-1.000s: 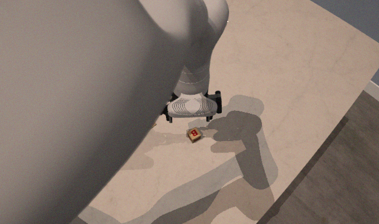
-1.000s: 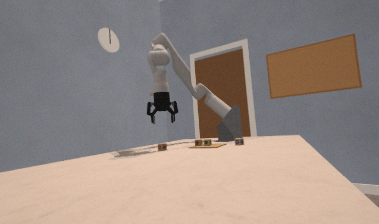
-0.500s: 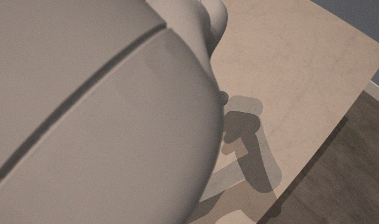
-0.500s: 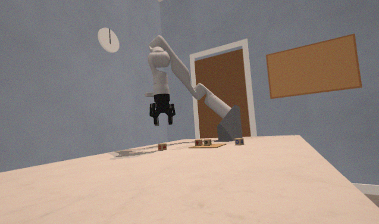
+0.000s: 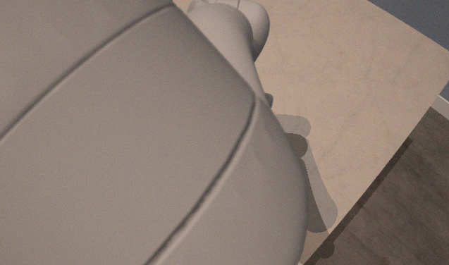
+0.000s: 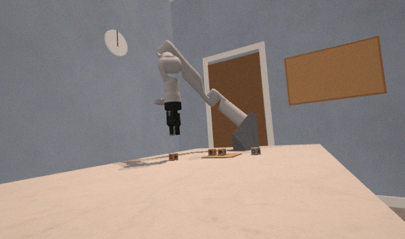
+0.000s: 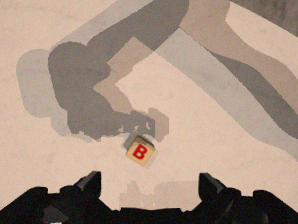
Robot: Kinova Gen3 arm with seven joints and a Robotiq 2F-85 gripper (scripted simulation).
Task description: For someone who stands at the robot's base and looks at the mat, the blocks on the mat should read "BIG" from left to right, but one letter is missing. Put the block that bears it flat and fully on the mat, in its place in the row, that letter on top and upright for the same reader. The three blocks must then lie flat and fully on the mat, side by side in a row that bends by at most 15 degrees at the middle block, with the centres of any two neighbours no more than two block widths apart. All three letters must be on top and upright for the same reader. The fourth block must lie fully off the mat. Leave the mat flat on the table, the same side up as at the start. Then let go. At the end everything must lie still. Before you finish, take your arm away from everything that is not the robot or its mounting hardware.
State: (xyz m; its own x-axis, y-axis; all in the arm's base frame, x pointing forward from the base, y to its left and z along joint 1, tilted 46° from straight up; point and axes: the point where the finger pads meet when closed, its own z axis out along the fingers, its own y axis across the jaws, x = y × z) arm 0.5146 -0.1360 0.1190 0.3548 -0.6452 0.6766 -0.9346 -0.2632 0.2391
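Note:
The block with a red B (image 7: 140, 152) lies on the bare table, B on top, seen in the wrist view just ahead of my fingers and tilted in the frame. It also shows in the exterior view (image 6: 173, 156), left of the tan mat (image 6: 221, 156). Two blocks (image 6: 217, 152) stand side by side on the mat. My gripper (image 6: 173, 128) hangs high above the B block, open and empty. In the wrist view its two fingers frame the lower edge, gripper (image 7: 149, 185). The top view is almost filled by my own arm (image 5: 130, 141).
A block with blue letters (image 6: 255, 150) lies on the table right of the mat, off it, near my base (image 6: 247, 133). The table's edge and the floor (image 5: 394, 218) show at the right of the top view.

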